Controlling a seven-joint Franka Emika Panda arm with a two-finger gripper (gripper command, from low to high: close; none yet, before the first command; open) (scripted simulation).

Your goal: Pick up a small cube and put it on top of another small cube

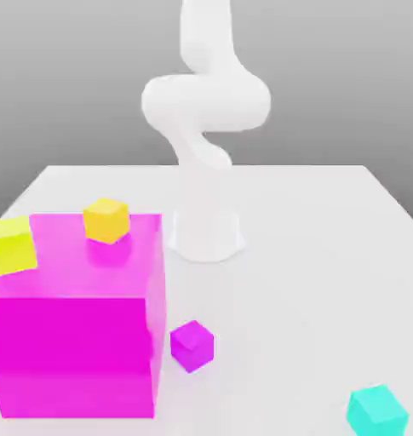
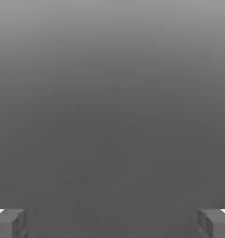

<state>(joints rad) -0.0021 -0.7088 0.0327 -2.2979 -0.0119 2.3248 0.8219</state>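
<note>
The small cyan cube (image 1: 376, 410) rests on the white table (image 1: 312, 255) near its front edge, at the exterior view's right. A small magenta cube (image 1: 192, 345) sits on the table just beside the big magenta block. A small orange cube (image 1: 106, 220) lies on top of that block. The white arm (image 1: 205, 111) rises from its base at the table's middle and bends upward out of the picture. In the hand view my gripper (image 2: 112, 223) is open, its two grey fingertips (image 2: 9, 223) far apart, with nothing between them and only grey background ahead.
A large translucent magenta block (image 1: 77, 315) fills the table's front left in the exterior view. A yellow cube (image 1: 11, 245) sits at its top left corner. The arm's round base (image 1: 206, 238) stands behind the block.
</note>
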